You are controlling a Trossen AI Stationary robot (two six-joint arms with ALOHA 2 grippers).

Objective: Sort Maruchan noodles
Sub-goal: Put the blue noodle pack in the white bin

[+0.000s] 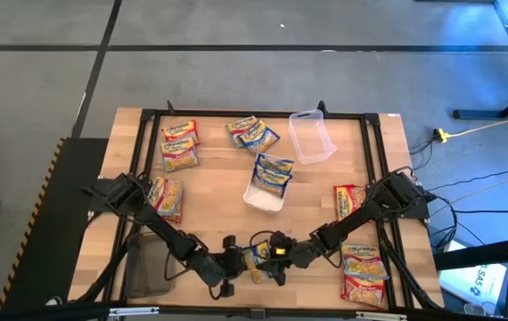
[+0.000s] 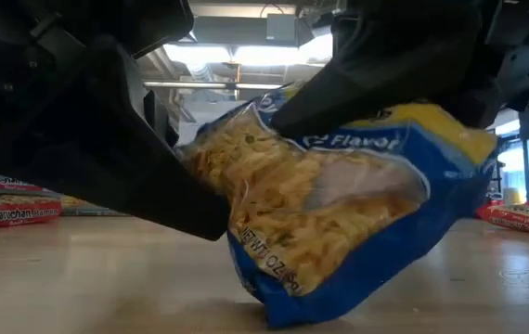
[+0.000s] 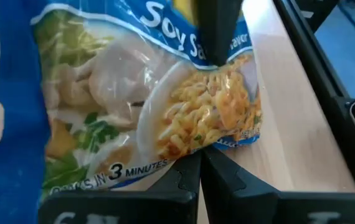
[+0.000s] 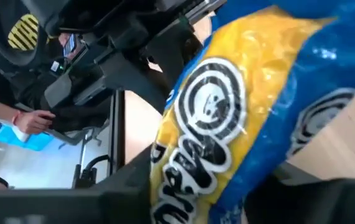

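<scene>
A blue-bordered Maruchan noodle packet (image 1: 256,260) stands tilted near the table's front middle, between both grippers. My left gripper (image 3: 199,158) comes at it from the table's left and is shut on its edge. My right gripper (image 4: 233,193) comes from the right, and the packet's yellow logo end fills the gap between its fingers. In the low view the left gripper (image 2: 199,204) is at the packet's left and the right gripper (image 2: 329,102) at its top. Other noodle packets lie flat around the table. My left gripper pinches the packet's edge (image 3: 210,144) under the printed noodle bowl between its two shut fingers, slanting down from the table's left. The packet stands tilted, its lowest corner (image 2: 274,314) on the table. My right gripper holds the packet's upper, logo end (image 4: 215,124) between its two fingers, slanting down from the table's right. One finger (image 3: 218,31) lies on the printed face at the flavor lettering. The other finger is hidden behind the packet.
A white tray (image 1: 256,201) at mid-table holds a blue packet (image 1: 274,171); a clear tub (image 1: 312,135) stands behind it. Packets lie at far left (image 1: 180,143), far middle (image 1: 254,134), left (image 1: 167,198), right (image 1: 350,201) and near right (image 1: 364,267).
</scene>
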